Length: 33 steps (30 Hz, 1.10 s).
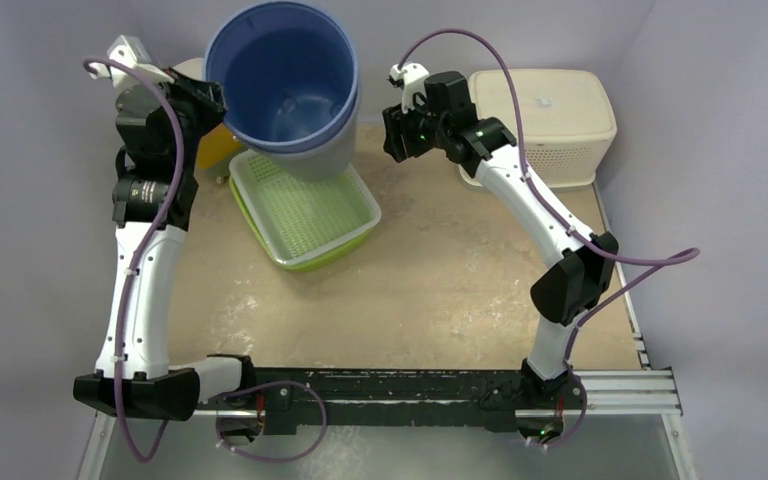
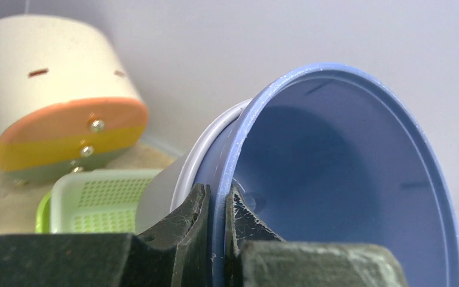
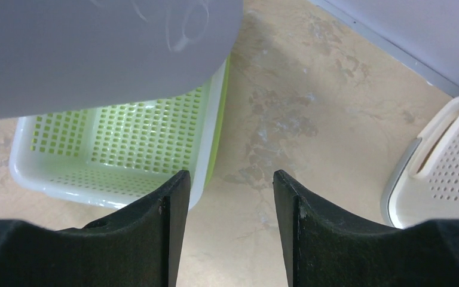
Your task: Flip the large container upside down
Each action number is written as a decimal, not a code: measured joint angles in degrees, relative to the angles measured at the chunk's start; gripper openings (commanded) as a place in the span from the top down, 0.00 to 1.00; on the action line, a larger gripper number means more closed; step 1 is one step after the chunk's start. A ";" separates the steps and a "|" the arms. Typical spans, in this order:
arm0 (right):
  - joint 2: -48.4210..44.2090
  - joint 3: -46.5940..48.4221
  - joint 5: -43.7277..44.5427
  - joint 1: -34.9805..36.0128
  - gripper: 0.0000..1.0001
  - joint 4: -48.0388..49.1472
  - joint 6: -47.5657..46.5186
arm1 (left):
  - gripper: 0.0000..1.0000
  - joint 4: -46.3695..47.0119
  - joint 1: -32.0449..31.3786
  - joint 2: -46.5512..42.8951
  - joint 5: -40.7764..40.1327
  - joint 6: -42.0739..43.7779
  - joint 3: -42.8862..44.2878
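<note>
The large container is a blue bin with a grey outer wall. It hangs in the air at the back left, tilted, mouth facing up toward the camera, above the green basket. My left gripper is shut on its blue rim, one finger inside and one outside. My right gripper is open and empty just right of the container; in the right wrist view its fingers hang above the table, the container's grey wall at upper left.
A green perforated basket lies on the table under the container. A cream perforated box stands at the back right. A cream cylinder with an orange and yellow end lies at the back left.
</note>
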 measured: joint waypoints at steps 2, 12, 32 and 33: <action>-0.46 -0.42 0.61 -0.44 0.44 -0.04 0.46 | 1.00 0.55 0.00 0.11 0.63 -0.22 2.16; -2.40 -0.48 1.25 -2.80 0.43 0.79 2.27 | 1.00 -0.28 -0.35 -1.97 3.54 3.23 -3.89; 1.70 16.02 -11.61 -2.69 0.47 1.18 6.67 | 1.00 -8.52 -0.04 0.04 2.91 7.78 -5.86; 3.02 17.14 -11.93 -2.14 0.46 0.87 6.58 | 1.00 -8.63 -0.04 0.11 2.95 7.76 -5.86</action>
